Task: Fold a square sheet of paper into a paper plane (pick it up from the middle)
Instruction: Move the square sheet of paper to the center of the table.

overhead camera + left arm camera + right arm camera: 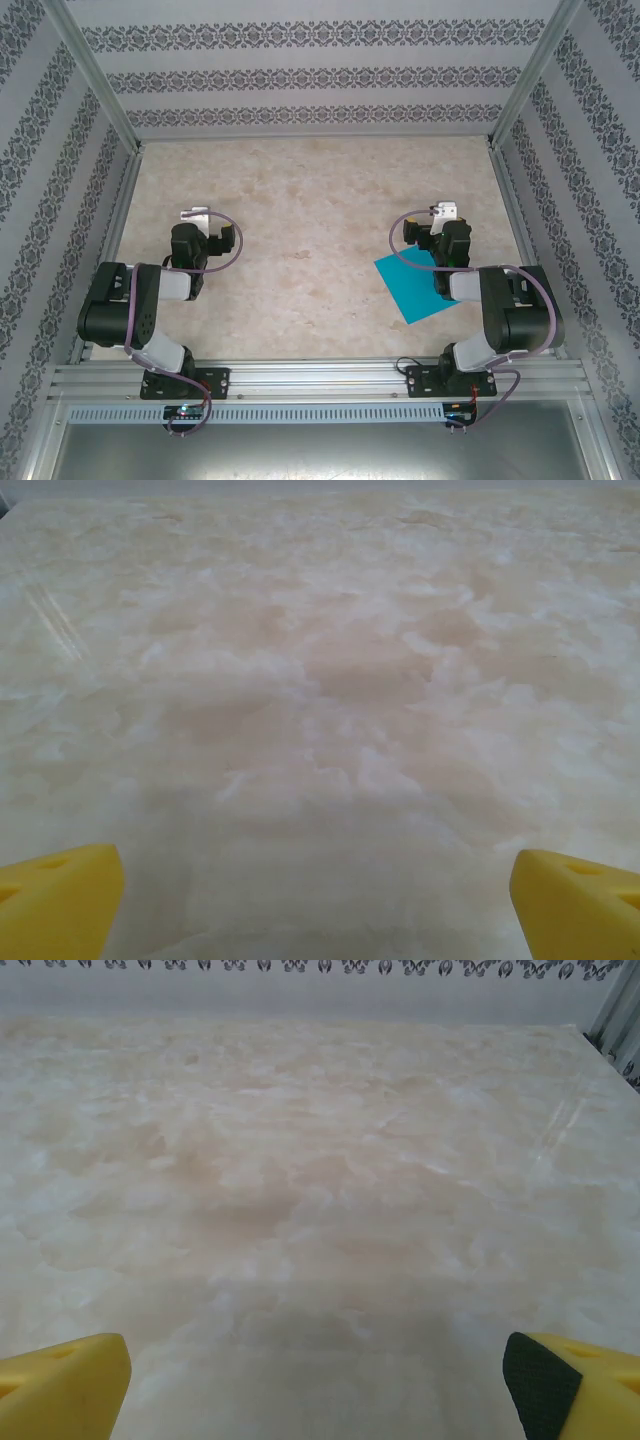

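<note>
Under the right arm, flat teal square sheet of paper, left claw and right claw apart

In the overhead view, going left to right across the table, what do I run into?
First the left arm's elbow → left gripper → square sheet of paper → right arm's elbow.

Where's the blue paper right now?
Top view: the square sheet of paper lies right of centre on the table, partly beneath the right arm.
</note>
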